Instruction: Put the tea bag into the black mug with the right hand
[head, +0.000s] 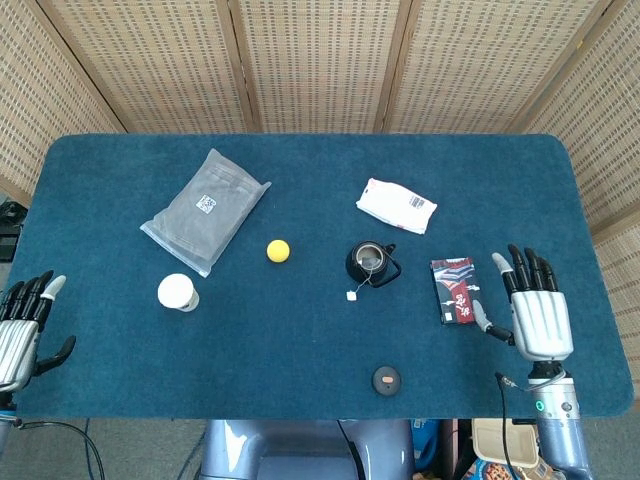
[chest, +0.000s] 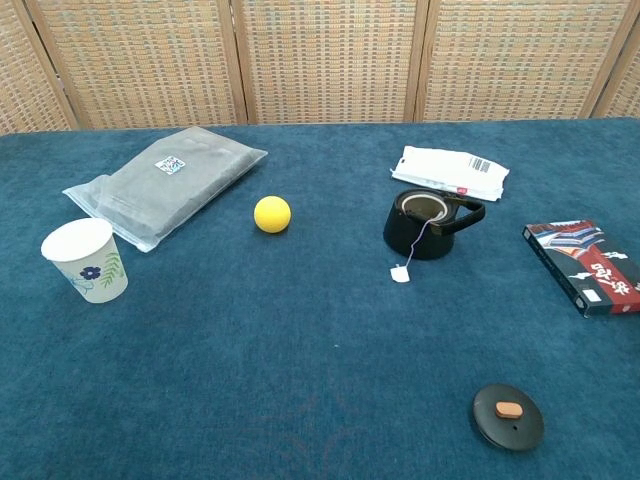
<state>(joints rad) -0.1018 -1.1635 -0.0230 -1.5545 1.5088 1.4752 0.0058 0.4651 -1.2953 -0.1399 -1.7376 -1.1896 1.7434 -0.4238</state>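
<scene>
I count one black mug with one tea bag inside, its tag on the cloth. My right hand is released, fingers spread, beside one dark box; left hand likewise empty. Also one yellow ball, one paper cup, one grey pouch, one white packet, one black lid.

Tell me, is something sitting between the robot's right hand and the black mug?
Yes. The flat dark box with red and white print lies on the blue table between the open right hand and the black mug, close beside the hand. The mug already holds the tea bag; its string and tag hang out.
</scene>
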